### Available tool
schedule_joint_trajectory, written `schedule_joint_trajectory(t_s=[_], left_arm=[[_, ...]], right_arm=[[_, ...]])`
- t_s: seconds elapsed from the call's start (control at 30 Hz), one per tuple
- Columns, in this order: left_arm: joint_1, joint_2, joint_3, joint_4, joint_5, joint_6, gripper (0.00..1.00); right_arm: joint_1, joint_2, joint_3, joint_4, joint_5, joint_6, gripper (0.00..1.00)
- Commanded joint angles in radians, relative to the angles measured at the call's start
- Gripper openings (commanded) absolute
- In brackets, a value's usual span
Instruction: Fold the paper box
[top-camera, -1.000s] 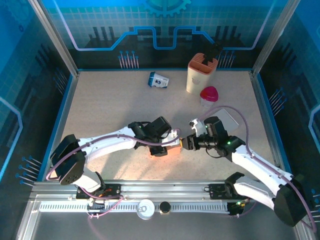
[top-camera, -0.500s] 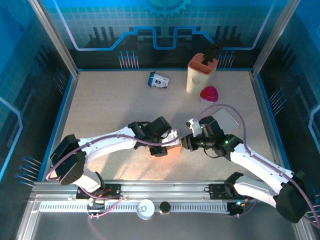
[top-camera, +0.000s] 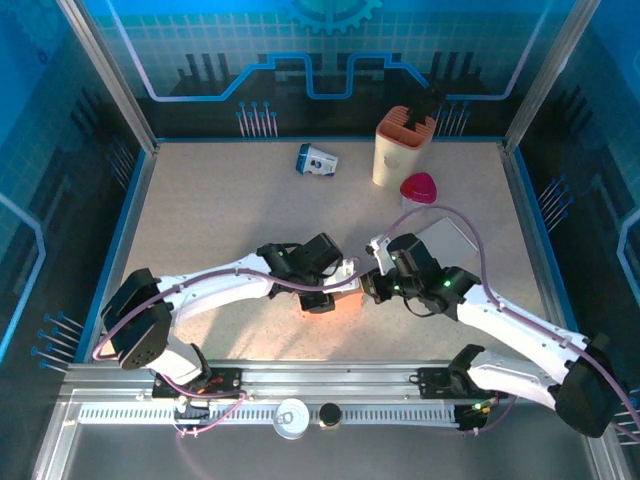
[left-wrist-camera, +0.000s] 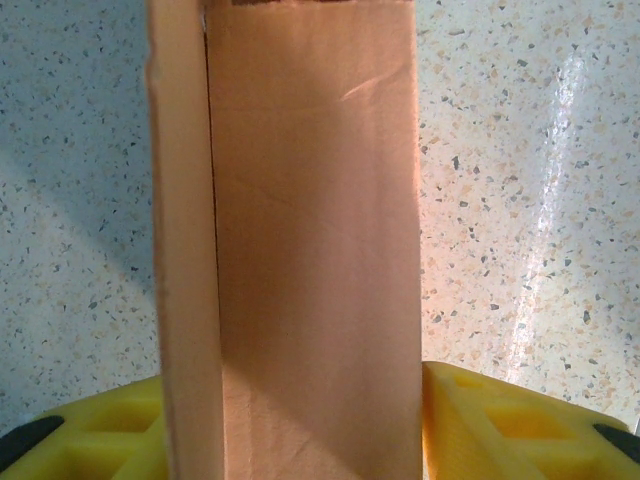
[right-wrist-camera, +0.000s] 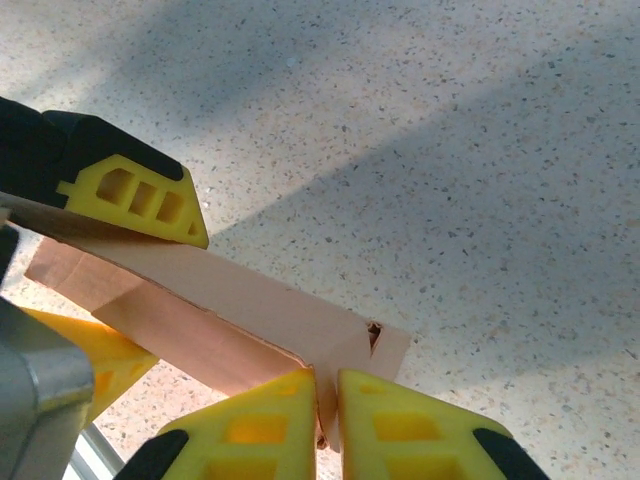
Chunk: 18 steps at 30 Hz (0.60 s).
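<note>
- Your left tool (left-wrist-camera: 300, 430) clamps the box (top-camera: 346, 298), low centre of the top view, steadying it above the surface (top-camera: 220, 210).
- Your right tool (right-wrist-camera: 325, 425) pinches 1 flap (right-wrist-camera: 388, 348), likely to crease it.

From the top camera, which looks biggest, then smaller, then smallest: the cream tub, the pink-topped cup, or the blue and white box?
1. cream tub
2. pink-topped cup and blue and white box, too alike to rank.
</note>
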Motion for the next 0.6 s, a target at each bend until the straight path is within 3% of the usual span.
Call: schedule_joint_trajectory(t_s=[0.0,0.27,0.57], left_arm=[[0.008,0.015,0.019,-0.01,0.028,0.01,0.51],[0.008,0.019,0.022,-0.011,0.03,0.01,0.5],[0.008,0.02,0.025,-0.01,0.027,0.009,0.5]], right_arm=[[0.028,0.006,0.034,-0.037,0.083,-0.007,0.13],[0.063,0.023,0.045,-0.047,0.139,0.002,0.17],[0.078,0.04,0.058,-0.049,0.167,0.017,0.11]])
